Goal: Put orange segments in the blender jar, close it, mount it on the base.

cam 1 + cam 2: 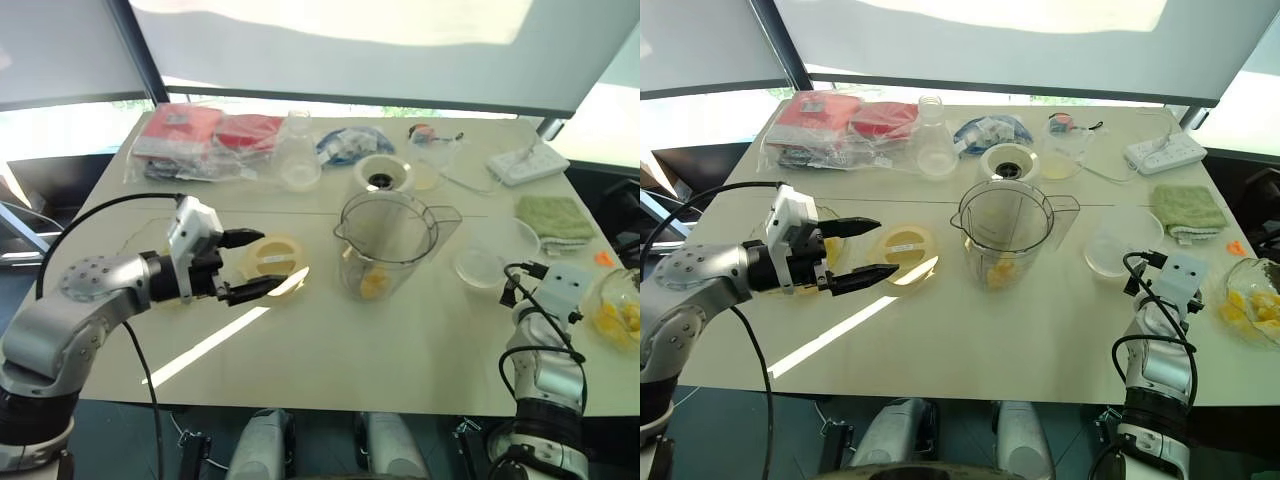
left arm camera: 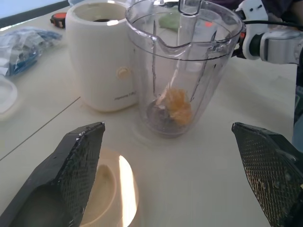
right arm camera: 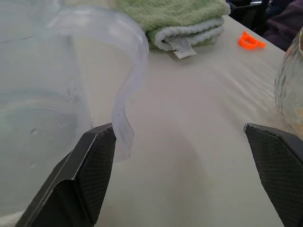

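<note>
**A:** Where's the blender jar (image 1: 385,245) sat?

**B:** It's stood upright mid-worktop (image 1: 400,360), uncapped, with orange segments (image 1: 373,285) seen at its bottom. The base (image 1: 384,174) is parked just behind it.

**A:** And the pincers?

**B:** The left pincer (image 1: 272,260) is spread wide over the round lid (image 1: 262,250), which is laid left of the jar. Nothing is gripped. The right pincer (image 3: 177,130) is held wide too, beside a clear tub (image 1: 480,262).

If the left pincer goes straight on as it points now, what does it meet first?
Probably the blender jar, straight ahead of the open left pincer; the yellow lid lies lower, so the pincer may pass over it.
</note>
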